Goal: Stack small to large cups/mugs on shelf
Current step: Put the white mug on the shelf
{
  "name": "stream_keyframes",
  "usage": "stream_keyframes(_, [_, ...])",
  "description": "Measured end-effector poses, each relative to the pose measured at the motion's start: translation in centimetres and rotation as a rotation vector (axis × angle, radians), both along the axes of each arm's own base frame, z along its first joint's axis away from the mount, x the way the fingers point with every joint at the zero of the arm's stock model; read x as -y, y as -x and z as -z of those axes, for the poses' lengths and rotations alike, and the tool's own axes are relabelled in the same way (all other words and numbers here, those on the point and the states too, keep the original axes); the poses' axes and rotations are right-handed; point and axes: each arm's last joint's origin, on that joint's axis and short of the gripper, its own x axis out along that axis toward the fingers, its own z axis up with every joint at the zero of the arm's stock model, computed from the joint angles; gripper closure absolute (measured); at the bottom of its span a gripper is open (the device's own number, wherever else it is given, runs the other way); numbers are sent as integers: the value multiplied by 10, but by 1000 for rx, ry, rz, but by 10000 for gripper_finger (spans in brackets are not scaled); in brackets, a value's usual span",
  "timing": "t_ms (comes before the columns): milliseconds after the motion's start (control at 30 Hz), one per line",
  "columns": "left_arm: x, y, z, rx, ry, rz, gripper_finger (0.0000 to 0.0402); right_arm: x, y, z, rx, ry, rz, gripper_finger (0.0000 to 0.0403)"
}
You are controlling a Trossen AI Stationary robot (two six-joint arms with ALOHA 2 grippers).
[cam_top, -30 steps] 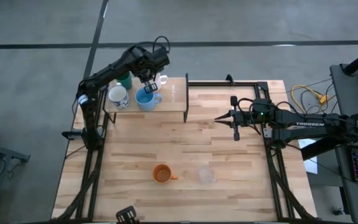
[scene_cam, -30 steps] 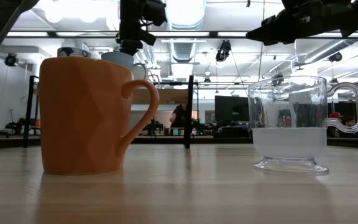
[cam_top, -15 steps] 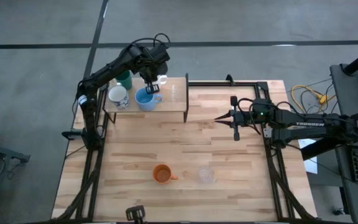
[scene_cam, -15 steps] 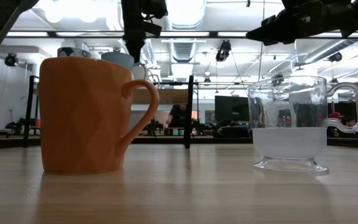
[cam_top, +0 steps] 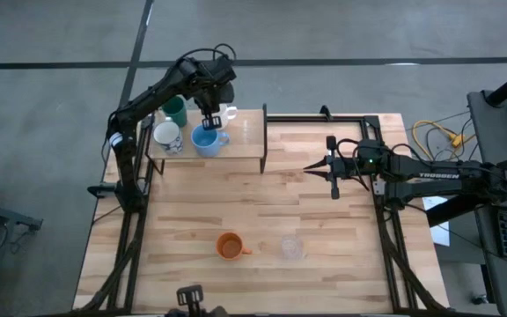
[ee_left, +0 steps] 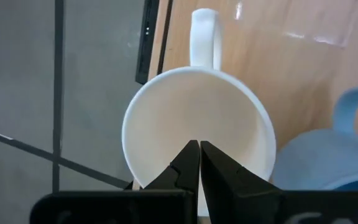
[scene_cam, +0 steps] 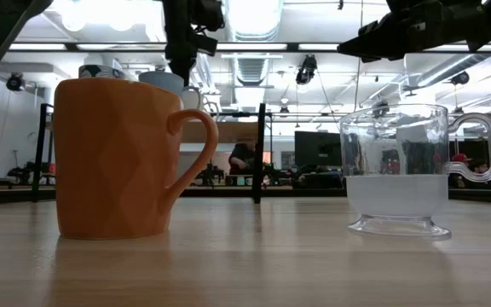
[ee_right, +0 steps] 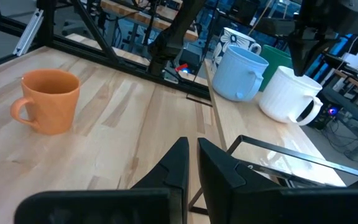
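**A:** Where do things stand?

**B:** The left gripper (cam_top: pixel 209 115) hangs over the shelf (cam_top: pixel 252 141) at the far left of the table, directly above the white mug (ee_left: pixel 197 130), fingers pressed together and holding nothing. The right gripper (cam_top: pixel 333 170) waits mid-table on the right, also clenched and empty.

**A:** And the cups?

**B:** On the shelf there is the white mug at the far edge, the light blue cup (cam_top: pixel 205 139) just nearer, a patterned white mug (cam_top: pixel 166 136) to its left, and the green cup (cam_top: pixel 176 111) at the far left corner. The orange mug (cam_top: pixel 229 246) and the clear cup (cam_top: pixel 291 248) are down on the table near the front — well apart from the shelf.

**A:** So the step in hand?

**B:** I'd judge it's taking hold of the white mug to nest it. Shut fingers can't grip, so they need to spread first, then come down with one finger inside the rim and one outside.

**A:** Risks?

**B:** The mug sits at the shelf's far edge with the blue cup close by — a sideways nudge could knock it off. Best to descend straight, close gently and lift clear before moving across.
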Motion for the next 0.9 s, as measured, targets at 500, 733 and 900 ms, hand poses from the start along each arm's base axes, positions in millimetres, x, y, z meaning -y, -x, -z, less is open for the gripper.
stream_keyframes(500, [-5,5,1,9,26,-23,402,0,0,0,-1,0,0,377])
stream_keyframes(733, [-7,4,11,-25,49,-26,402,0,0,0,-3,-5,1,377])
stream_keyframes(900, [-7,5,17,-61,50,-33,402,0,0,0,-3,-8,2,377])
